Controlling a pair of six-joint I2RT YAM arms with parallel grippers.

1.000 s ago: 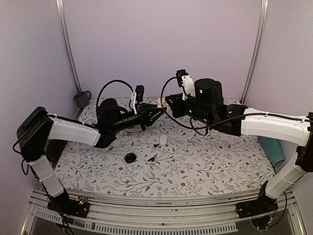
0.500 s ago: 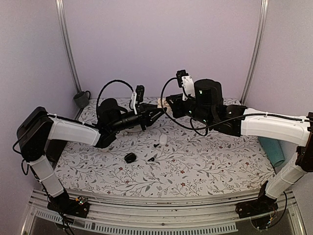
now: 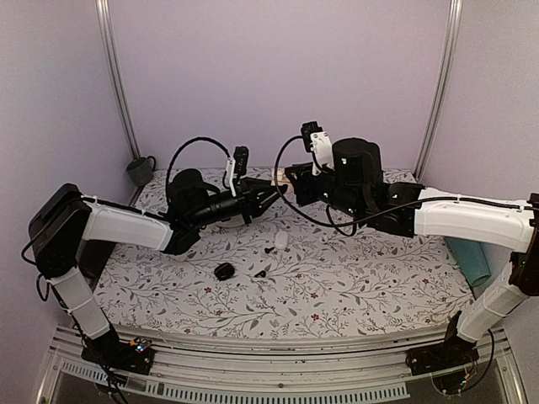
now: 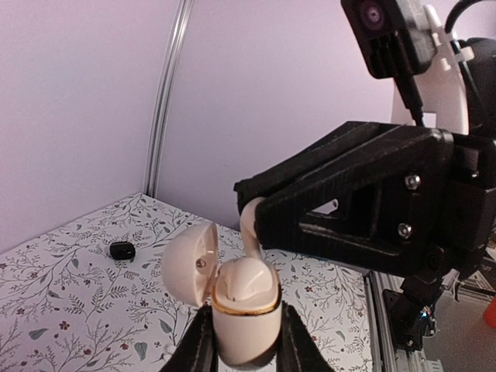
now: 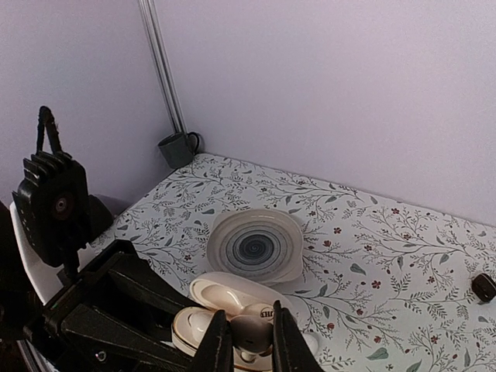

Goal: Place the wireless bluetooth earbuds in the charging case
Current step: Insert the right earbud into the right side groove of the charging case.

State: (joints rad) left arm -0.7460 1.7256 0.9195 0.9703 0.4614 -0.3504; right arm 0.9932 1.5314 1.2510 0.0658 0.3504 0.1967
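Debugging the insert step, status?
Left gripper shut on open glossy white charging case. Right gripper shut on white earbud, above case. Second white earbud on table. Nothing between.

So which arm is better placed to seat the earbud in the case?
Right. The right gripper holds an earbud just above the open case; the left gripper is clamped on the case, presenting it.

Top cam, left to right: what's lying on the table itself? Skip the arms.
grey mug -> black oval piece -> small white object -> teal roll. The tiny black bits beside the white object are left out, since their place in the order is unclear.
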